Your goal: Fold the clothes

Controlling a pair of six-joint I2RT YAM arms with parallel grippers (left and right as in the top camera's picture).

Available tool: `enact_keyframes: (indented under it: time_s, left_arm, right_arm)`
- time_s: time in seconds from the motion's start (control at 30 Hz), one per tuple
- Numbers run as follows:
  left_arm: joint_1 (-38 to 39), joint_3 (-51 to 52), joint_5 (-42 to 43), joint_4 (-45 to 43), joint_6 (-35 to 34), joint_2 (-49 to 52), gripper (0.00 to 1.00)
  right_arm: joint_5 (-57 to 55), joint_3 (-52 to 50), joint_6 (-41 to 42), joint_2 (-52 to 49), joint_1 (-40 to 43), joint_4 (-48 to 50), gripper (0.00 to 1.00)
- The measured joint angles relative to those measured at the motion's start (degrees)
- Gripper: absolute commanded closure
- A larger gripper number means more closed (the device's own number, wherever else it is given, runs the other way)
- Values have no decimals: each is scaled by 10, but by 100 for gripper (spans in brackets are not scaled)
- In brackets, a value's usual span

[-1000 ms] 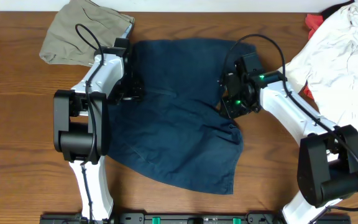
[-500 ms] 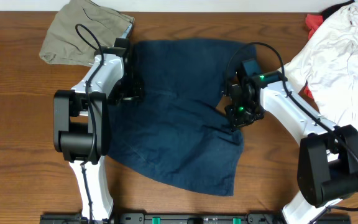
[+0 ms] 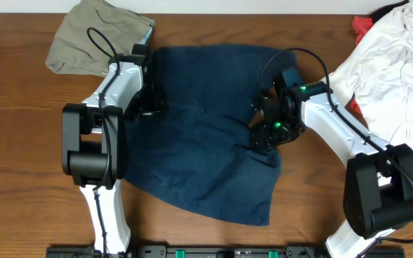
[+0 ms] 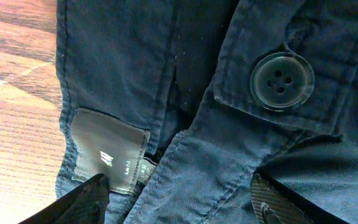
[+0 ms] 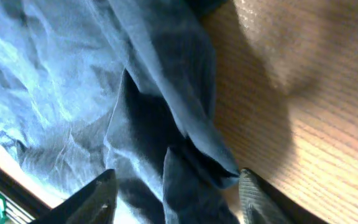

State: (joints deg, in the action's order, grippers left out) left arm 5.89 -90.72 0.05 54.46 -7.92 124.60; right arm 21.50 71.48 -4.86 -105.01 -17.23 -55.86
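A large dark navy garment (image 3: 206,143) lies spread on the wooden table, between both arms. My left gripper (image 3: 151,107) sits over its left edge; in the left wrist view the open jaws (image 4: 179,202) straddle the waistband with a grey label (image 4: 107,152) and a button (image 4: 281,81). My right gripper (image 3: 264,132) is at the garment's right edge; in the right wrist view its open jaws (image 5: 176,199) straddle a raised fold of navy cloth (image 5: 191,168). A khaki garment (image 3: 95,36) lies at the back left, white (image 3: 393,64) and red (image 3: 363,25) garments at the back right.
Bare wooden table (image 3: 13,143) lies to the left and right of the navy garment and along the front. The arm bases stand at the front edge (image 3: 206,251).
My right gripper has shifted along the garment's right edge, first down and right, then slightly back left. The left arm has not visibly moved; the garment has shifted slightly near my right gripper.
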Motion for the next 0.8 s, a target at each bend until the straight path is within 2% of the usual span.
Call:
enact_keyframes:
  time_s: [0.07,0.13,0.2,0.5,0.8]
  left_arm:
    - [0,0,0,0,0,0,25]
    - [0,0,0,0,0,0,25]
    - [0,0,0,0,0,0,25]
    - [2,0,2,0,0,0,25]
    - [2,1,7,1,0,0,25]
  right_arm:
    - [-8,-1,-2,0,-4,-2,66]
    - [-28,-5,6,0,-10,-3,89]
    - [-54,-13,20,0,-14,-2,99]
    - [-120,-26,48,0,27,-2,99]
    - [-117,-27,62,0,152,-7,95]
